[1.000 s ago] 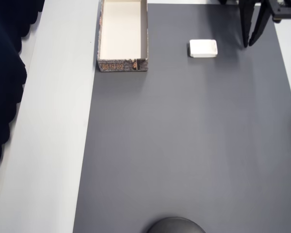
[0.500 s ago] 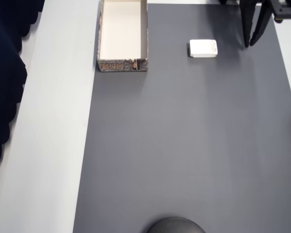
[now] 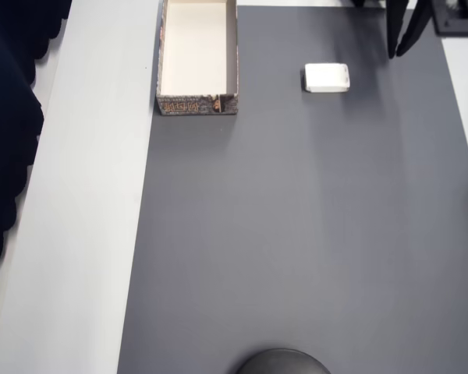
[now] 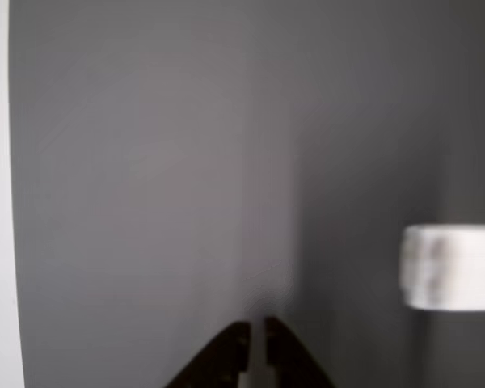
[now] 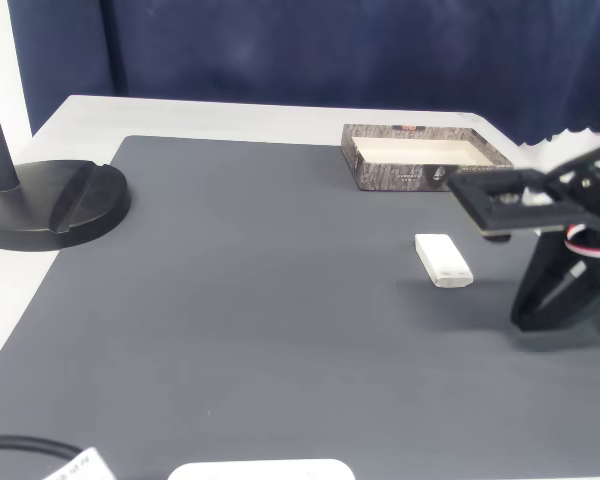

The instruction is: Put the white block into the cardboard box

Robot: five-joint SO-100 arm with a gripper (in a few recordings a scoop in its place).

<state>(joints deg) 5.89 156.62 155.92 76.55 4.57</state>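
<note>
Two black fingers of the gripper (image 3: 399, 53) taper to points with just a narrow slit between them, as the wrist view shows at its bottom edge, and they hold nothing. In the overhead view the gripper hangs over the dark grey mat (image 3: 312, 234) at the top right, near the white block (image 3: 326, 78) but apart from it. The block lies flat on the mat, a small smooth slab with rounded corners, plain white. To its left in that view, well apart, sits the cardboard box (image 3: 197, 104), a shallow open tray with a cream inside and brownish printed outer walls; nothing lies in it. By my judgement the task is barely begun: the grasp, the carry and the drop into the box are all still to do. The mat looks matte and even.
</note>
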